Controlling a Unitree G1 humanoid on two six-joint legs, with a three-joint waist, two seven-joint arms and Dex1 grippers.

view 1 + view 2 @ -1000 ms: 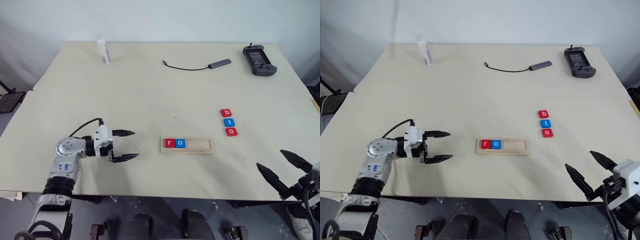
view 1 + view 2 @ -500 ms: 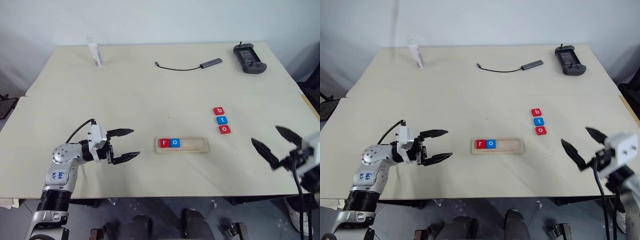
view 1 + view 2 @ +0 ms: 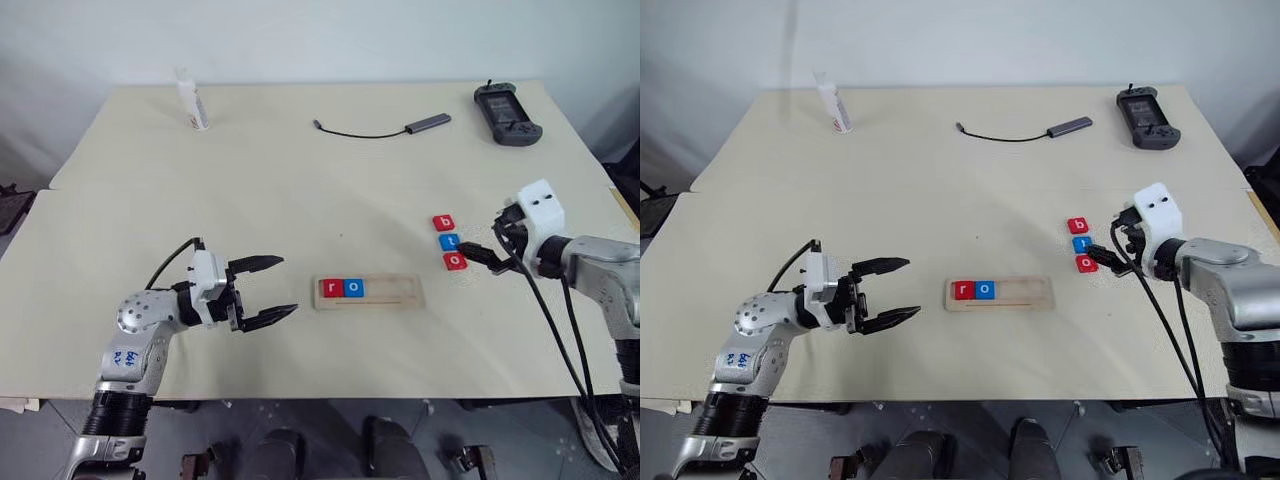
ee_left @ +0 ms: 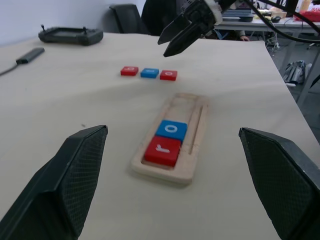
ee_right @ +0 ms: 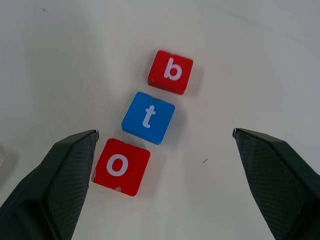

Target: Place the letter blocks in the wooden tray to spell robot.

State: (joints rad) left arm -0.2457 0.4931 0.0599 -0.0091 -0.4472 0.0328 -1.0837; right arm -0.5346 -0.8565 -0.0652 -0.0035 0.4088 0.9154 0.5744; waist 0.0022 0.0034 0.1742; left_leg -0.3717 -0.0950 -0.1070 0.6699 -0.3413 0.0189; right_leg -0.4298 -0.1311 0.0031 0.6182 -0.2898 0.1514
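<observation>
The wooden tray point(image 3: 397, 292) lies near the table's middle and holds two of the letter blocks at its left end, a red r point(image 3: 331, 288) and a blue o point(image 3: 353, 288). Three loose blocks stand in a column to the tray's right: red b point(image 5: 170, 71), blue t point(image 5: 148, 117) and red o point(image 5: 121, 166). My right gripper point(image 5: 164, 132) hovers open just right of this column, its fingers spread either side of the t and the red o. My left gripper point(image 3: 288, 285) is open and empty, left of the tray and pointing at it.
At the table's far side are a white tube point(image 3: 190, 100), a cable with a grey adapter point(image 3: 382, 131) and a black handheld controller point(image 3: 508, 103). A seam crosses the table behind the blocks.
My right arm has swung forward from the table's near right edge to the three loose blocks. The left gripper has edged a little toward the tray. The camera view has shifted as well.
</observation>
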